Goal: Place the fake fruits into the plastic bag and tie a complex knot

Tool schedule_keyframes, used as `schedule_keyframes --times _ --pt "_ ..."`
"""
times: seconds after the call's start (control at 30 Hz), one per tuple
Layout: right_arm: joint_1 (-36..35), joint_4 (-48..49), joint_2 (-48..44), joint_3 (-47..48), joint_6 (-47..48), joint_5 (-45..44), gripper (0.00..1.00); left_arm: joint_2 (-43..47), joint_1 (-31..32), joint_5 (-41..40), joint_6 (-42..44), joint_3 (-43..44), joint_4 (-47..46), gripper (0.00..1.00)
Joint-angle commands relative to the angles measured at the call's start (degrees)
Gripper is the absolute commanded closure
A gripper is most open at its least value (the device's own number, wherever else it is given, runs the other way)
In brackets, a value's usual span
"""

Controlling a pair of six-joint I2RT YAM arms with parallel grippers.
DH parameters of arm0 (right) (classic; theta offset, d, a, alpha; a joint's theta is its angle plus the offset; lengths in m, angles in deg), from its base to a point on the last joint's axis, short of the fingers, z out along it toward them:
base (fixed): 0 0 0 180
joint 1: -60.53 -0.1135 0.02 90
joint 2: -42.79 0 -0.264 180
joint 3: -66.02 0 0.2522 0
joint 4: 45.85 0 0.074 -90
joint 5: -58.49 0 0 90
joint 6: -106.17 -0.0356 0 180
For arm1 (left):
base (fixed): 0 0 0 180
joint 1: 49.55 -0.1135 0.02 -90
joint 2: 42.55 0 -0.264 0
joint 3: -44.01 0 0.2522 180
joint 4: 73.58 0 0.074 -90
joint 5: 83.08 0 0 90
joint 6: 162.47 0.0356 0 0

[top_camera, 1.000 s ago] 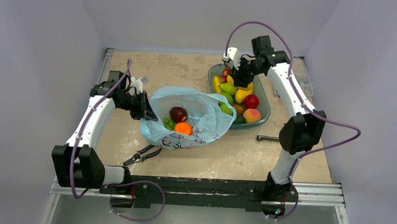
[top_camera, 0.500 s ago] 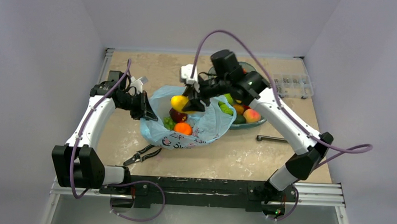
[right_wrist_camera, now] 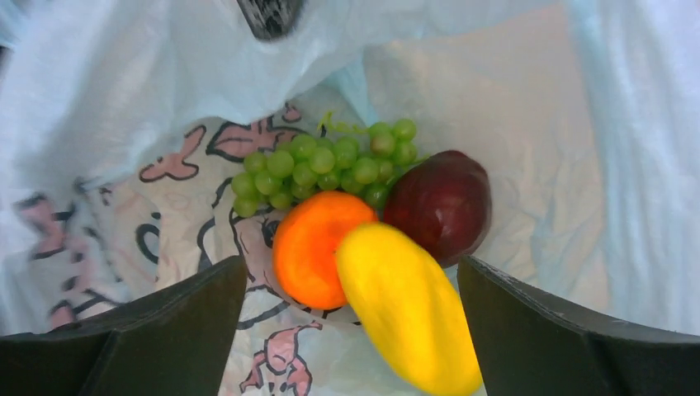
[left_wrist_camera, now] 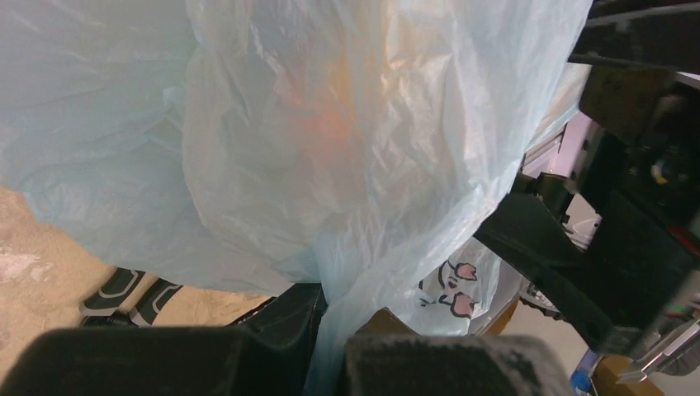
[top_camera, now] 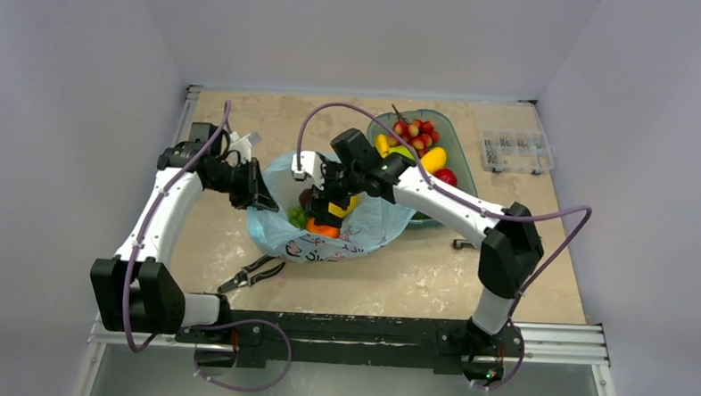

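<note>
The light-blue plastic bag lies open mid-table. My left gripper is shut on its left rim; in the left wrist view the bunched film runs down between the fingers. My right gripper hangs over the bag's mouth, open. A blurred yellow fruit is loose between its fingers, touching neither. Below lie an orange, a dark red apple and green grapes on the bag's printed floor. No knot is in view.
A teal dish at the back right holds cherries, a yellow fruit and a red apple. Black pliers lie front left of the bag, a metal tool to its right, a clear parts box far right.
My right arm swung from the dish to over the bag carrying the yellow fruit, then opened; the fruit is now loose between the fingers. The left gripper has held still on the bag.
</note>
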Motion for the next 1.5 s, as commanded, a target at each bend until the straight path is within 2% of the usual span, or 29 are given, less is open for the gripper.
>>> schedule_keyframes --times 0.0,0.1,0.2,0.3,0.4,0.5,0.7,0.83,0.93,1.03,1.07,1.1,1.13,1.17,1.2,1.33,1.4,1.47 --pt "-0.07 4.99 -9.72 4.91 -5.69 0.47 0.01 0.39 -0.38 1.51 1.58 2.78 -0.2 1.0" --pt "0.75 2.88 -13.26 8.33 -9.08 0.52 0.01 -0.47 -0.38 1.75 1.71 3.43 -0.52 1.0" --pt "5.26 -0.56 -16.3 9.13 -12.53 0.5 0.01 -1.22 -0.38 1.69 2.1 4.55 -0.59 1.0" --pt "14.59 -6.74 -19.06 6.53 -14.51 0.44 0.01 -1.61 -0.38 1.7 2.56 5.39 -0.54 1.0" --pt "24.48 -10.93 -22.7 0.88 -16.27 4.01 0.01 -2.0 -0.38 1.7 2.78 5.72 -0.73 1.0" --pt "30.17 -12.8 -27.86 -6.07 -16.66 6.63 0.01 -2.3 -0.38 1.7 2.62 5.96 -1.1 1.0" --pt "30.98 -7.09 -32.48 -18.54 -18.45 9.05 0.1 -3.35 -0.38 1.61 2.74 7.3 -1.34 1.0" --pt "31.0 -5.9 -29.9 -17.88 -17.06 11.01 0.19 -3.47 -0.38 1.19 3.19 8.02 -0.66 1.0" --pt "30.99 -4.25 -28.31 -19.67 -16.71 11.25 0.2 -3.21 -0.38 0.91 3.43 8.05 -0.32 1.0" --pt "30.98 -2.59 -27.01 -21.12 -16.04 10.98 0.32 -3.12 -0.38 0.7 3.58 8.0 -0.32 1.0" --pt "31.04 -2.92 -26.69 -20.56 -15.94 11.29 0.43 -3.08 -0.38 0.53 3.58 8.05 -0.38 1.0" --pt "30.98 -3.85 -26.59 -19.56 -15.62 12.24 0.64 -3.03 -0.38 0.41 3.69 8.09 -0.34 1.0" --pt "31.0 -5.47 -27.02 -18.45 -15.18 13.21 0.79 -2.99 -0.38 0.26 3.81 8.28 -0.32 1.0" --pt "30.98 -6.73 -27.68 -17.03 -15.38 14.41 0.93 -3.02 -0.38 0.03 4.03 8.51 -0.47 1.0" --pt "30.98 -7.49 -28.79 -15.74 -16.1 16.36 1.0 -3.09 -0.38 -0.24 4.33 8.76 -0.69 1.0" --pt "31.04 -3.89 -34.5 -9.51 -25.91 22.43 1.0 -4.2 -0.38 -1.54 7.08 11.94 -1.84 1.0" --pt "30.91 3.66 -37.05 -9.14 -36.55 25.18 1.0 -5.38 -0.38 -3.32 11.95 15.09 -0.32 1.0" --pt "30.85 8.82 -38.15 -9.06 -43.15 26.67 1.0 -5.63 -0.38 -6.1 18.89 17.16 2.24 1.0"
